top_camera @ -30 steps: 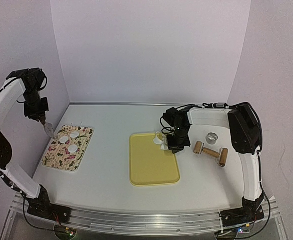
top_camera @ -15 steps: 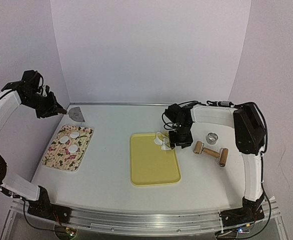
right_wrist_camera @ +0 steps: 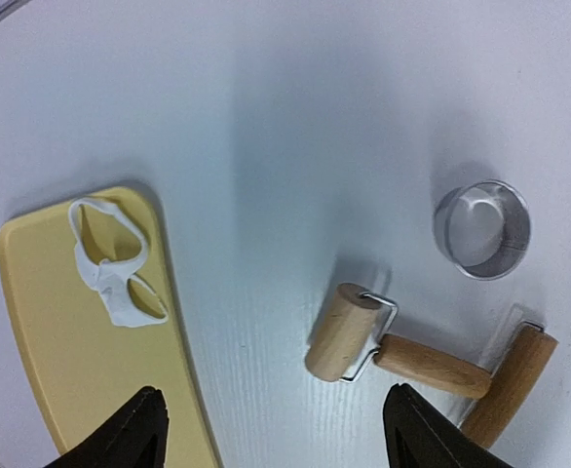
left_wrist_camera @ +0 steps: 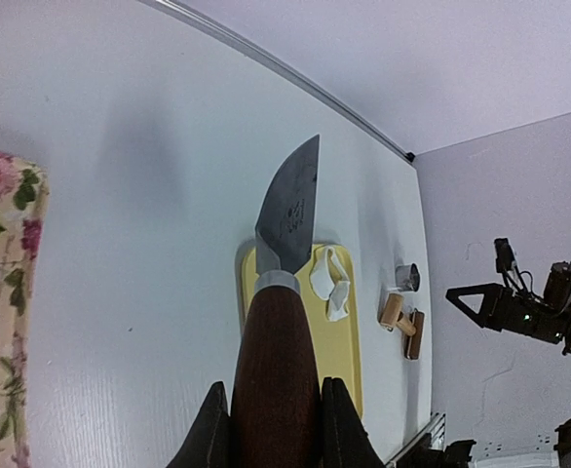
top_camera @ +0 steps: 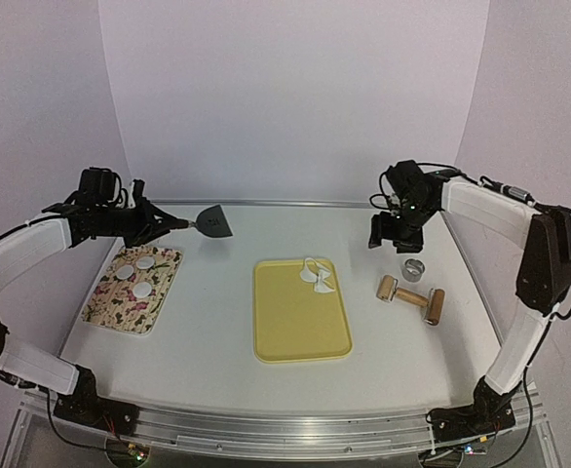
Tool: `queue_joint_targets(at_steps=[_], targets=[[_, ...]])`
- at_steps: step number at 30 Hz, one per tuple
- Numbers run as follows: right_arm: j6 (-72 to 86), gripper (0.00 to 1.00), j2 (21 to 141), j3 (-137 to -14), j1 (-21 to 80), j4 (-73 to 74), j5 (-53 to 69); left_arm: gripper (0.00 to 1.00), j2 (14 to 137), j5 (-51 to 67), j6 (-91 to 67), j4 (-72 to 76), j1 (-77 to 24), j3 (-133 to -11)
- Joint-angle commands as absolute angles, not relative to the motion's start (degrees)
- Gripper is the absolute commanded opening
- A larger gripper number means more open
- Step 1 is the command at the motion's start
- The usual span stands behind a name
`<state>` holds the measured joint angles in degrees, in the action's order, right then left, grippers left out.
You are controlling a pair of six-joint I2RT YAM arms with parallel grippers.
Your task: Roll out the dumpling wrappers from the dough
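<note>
Left tool: your left tool (left_wrist_camera: 274, 431) is clamped narrow on the brown wooden handle of the dark-bladed metal scraper (left_wrist_camera: 289, 209), which it holds in the air, blade pointing toward the yellow tray.
Right tool: your right tool (right_wrist_camera: 281, 434) stands wide with nothing between its fingers, raised over the far right of the white bench (top_camera: 217, 322).
Wrappers: the three thin white round dumpling wrappers (top_camera: 141, 290) lie apart from one another on the flower-patterned rectangular mat (top_camera: 105, 307) at the left.
Tray: the yellow rectangular plastic tray (top_camera: 300, 322) holds only a thin white looped scrap of dough (top_camera: 317, 276) at its far right corner.
Other tools: the small shiny metal ring cutter (right_wrist_camera: 482, 229) and the wooden rolling pin (right_wrist_camera: 410, 357) rest near each other on the bench, right of the tray.
Step in hand: by the look of it, you are between cut-outs, with the scraper free and only scrap left.
Next move: you probably want the blade low and flat to slide under the scrap without tearing it; rolling it again calls for your right tool to close on the rolling pin's handle.
</note>
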<state>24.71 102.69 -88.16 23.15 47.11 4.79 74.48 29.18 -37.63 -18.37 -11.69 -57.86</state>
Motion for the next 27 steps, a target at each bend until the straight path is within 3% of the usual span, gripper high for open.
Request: queue_joint_targets(at_steps=[1, 9, 17, 27], targets=[[21.55, 0.80, 94.34, -82.80, 17.46, 41.58, 8.68, 0.00, 78.11, 25.98, -41.43, -1.42, -14.16, -54.86], [21.91, 0.86, 82.99, -73.50, 12.04, 34.40, 9.37, 0.00, 85.81, 27.35, -44.73, 12.36, -15.84, -47.69], [24.73, 0.87, 79.47, -69.95, 11.76, 33.27, 9.03, 0.00, 91.52, 28.22, -46.55, 18.93, -16.25, -43.28], [25.36, 0.89, 76.29, -67.69, 11.78, 33.19, 6.81, 0.15, 97.00, 27.58, -52.75, 23.87, -16.26, -37.08]])
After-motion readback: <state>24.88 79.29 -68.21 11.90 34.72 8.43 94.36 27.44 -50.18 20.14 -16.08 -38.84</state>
